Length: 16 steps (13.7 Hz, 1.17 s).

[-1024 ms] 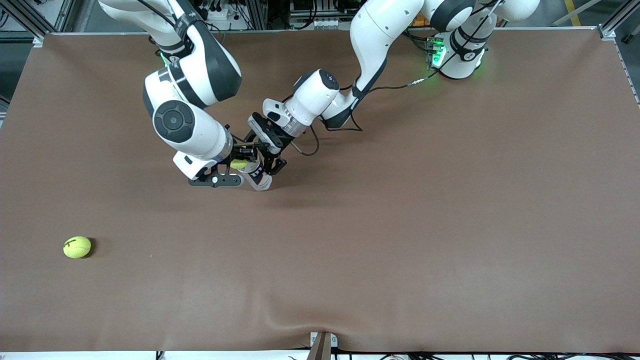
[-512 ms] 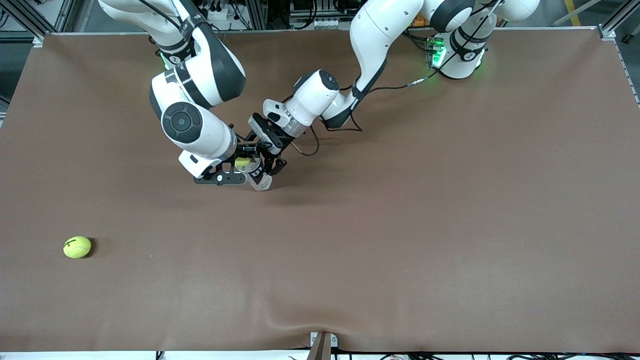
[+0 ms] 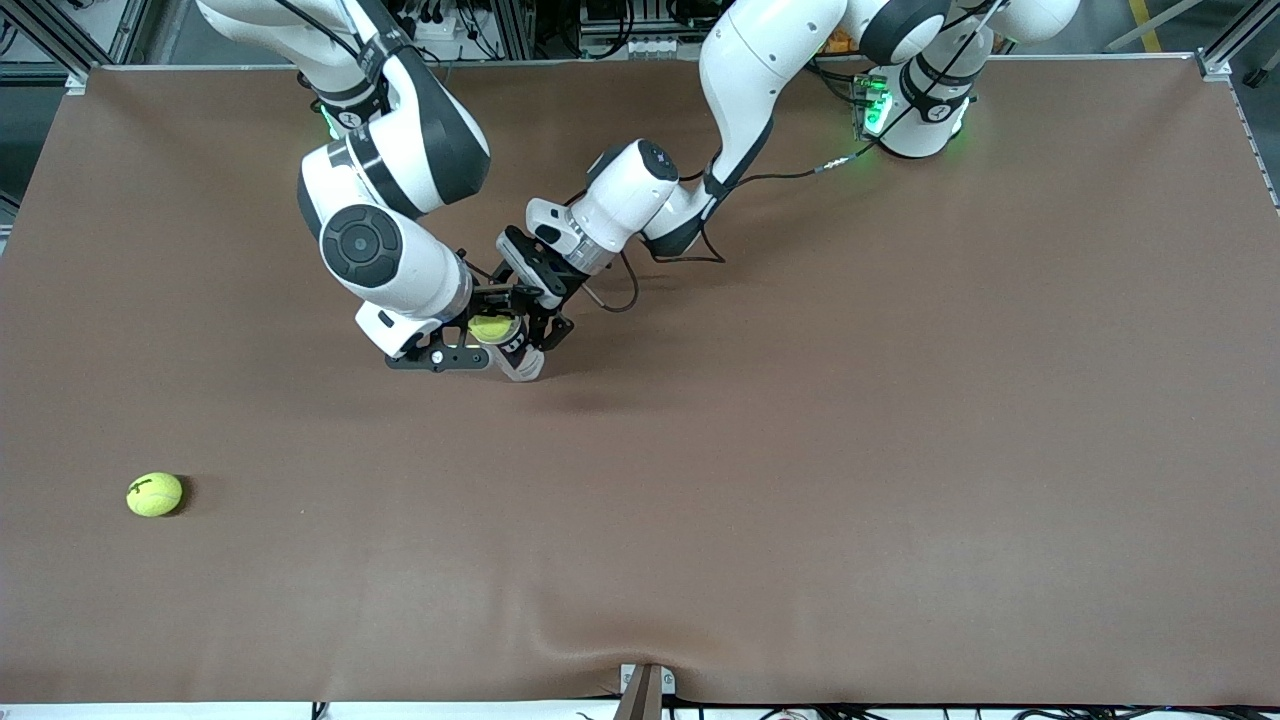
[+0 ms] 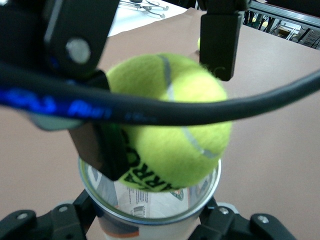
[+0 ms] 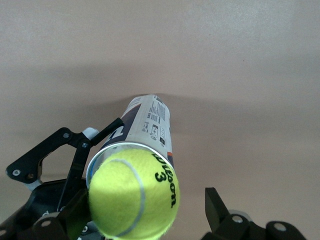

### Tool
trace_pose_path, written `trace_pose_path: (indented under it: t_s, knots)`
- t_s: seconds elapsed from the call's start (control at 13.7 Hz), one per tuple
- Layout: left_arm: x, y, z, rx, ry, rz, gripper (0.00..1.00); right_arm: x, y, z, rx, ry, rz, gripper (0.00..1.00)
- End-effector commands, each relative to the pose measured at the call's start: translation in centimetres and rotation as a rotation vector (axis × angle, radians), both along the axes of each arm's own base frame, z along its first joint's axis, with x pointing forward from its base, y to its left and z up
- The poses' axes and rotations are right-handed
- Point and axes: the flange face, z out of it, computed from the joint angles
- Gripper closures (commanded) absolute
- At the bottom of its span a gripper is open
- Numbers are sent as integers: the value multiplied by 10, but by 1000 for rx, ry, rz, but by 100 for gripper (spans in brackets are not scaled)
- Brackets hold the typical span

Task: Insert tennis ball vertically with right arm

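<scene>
You see a brown cloth-covered surface [image 3: 900,450], rippled along the camera-side edge. Aluminium frame rails [image 3: 1225,60] sit at its corners; cables and equipment [image 3: 620,30] crowd the base edge.

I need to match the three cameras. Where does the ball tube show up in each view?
Front view: the tube stands mid-table in the left gripper.
Left wrist view: its open rim sits low in the picture.
Right wrist view: its labelled wall runs through the middle.
Shared landmark: the tennis ball at its mouth.
</scene>
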Motion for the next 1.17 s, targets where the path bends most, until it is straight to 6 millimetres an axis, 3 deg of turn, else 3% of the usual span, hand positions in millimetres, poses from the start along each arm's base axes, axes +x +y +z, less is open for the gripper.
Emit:
trace_pose_path:
  t_s: [0.0,0.37,0.51,0.73,0.88,0.95,1.02,1.1]
  knots:
    - [-3,-3,-12,-9,22,23,18,-4,-6,10,15,0,-24,0]
    - [-2,-2,-12,-8,21,24,15,3,-40,41,90,56,-37,0]
    - [-2,-2,-12,-8,21,24,15,5,-45,42,90,59,-45,0]
    - [-2,-2,-13,-6,21,23,15,4,-37,40,93,48,-36,0]
    - [-2,-2,-13,-6,21,23,18,10,-48,40,94,43,-42,0]
    - [-2,-2,-13,-6,20,22,20,19,-66,43,102,29,-25,0]
    - [-2,-2,-15,-4,21,22,22,36,-106,48,124,10,-21,0]
    - [-2,-2,-16,-4,21,22,23,56,-164,55,158,-18,-11,0]
